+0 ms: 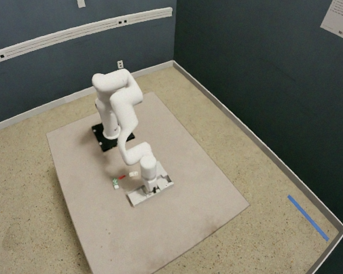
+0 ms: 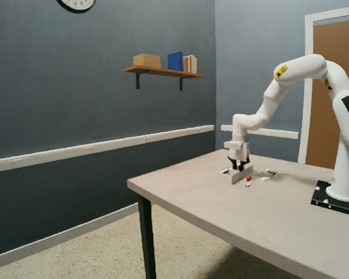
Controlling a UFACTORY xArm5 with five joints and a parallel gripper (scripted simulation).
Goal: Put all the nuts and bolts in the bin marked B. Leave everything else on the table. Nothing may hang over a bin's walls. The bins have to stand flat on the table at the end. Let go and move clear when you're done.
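Two light grey bins stand joined in a row on the table point(image 1: 151, 188), and they also show in the exterior view point(image 2: 236, 173). Their letters are too small to read. My gripper point(image 1: 151, 190) point(image 2: 239, 168) points straight down into the row of bins, with its dark fingertips low between the walls. The fingers stand a little apart with nothing visible between them. What lies inside the bin under them is hidden. A small red piece point(image 1: 121, 176), a white piece point(image 1: 133, 173) and a green and white piece point(image 1: 115, 183) lie on the table just left of the bins.
The arm's black base plate point(image 1: 112, 135) is at the back of the table. In the exterior view the loose pieces point(image 2: 264, 178) lie between the bins and the base. The table's front edge is well away from the bins.
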